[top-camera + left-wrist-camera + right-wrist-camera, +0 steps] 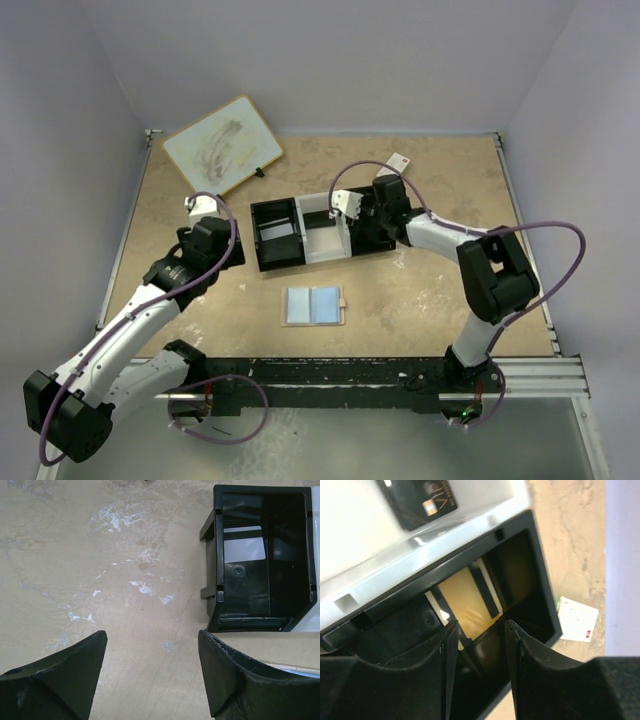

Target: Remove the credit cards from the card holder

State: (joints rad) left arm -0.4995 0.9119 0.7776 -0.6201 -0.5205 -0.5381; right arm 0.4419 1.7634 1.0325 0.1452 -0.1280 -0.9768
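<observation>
The card holder (314, 305) lies open on the table in front of the tray, pale blue inside with a tan rim. My right gripper (360, 222) (481, 630) hangs open over the tray's right black compartment (530, 580). A gold card with a black stripe (470, 602) lies loose below the jaws. A black card (422, 500) rests in the white middle compartment (325, 238). My left gripper (205, 222) (152, 640) is open and empty over bare table, left of the tray's left black compartment (265, 555), which holds a white card (245, 547).
A whiteboard (222, 145) leans at the back left corner. A small white card with a red mark (400, 160) (577, 619) lies behind the tray. Walls close the table on three sides, and the arm rail (330, 375) runs along the near edge.
</observation>
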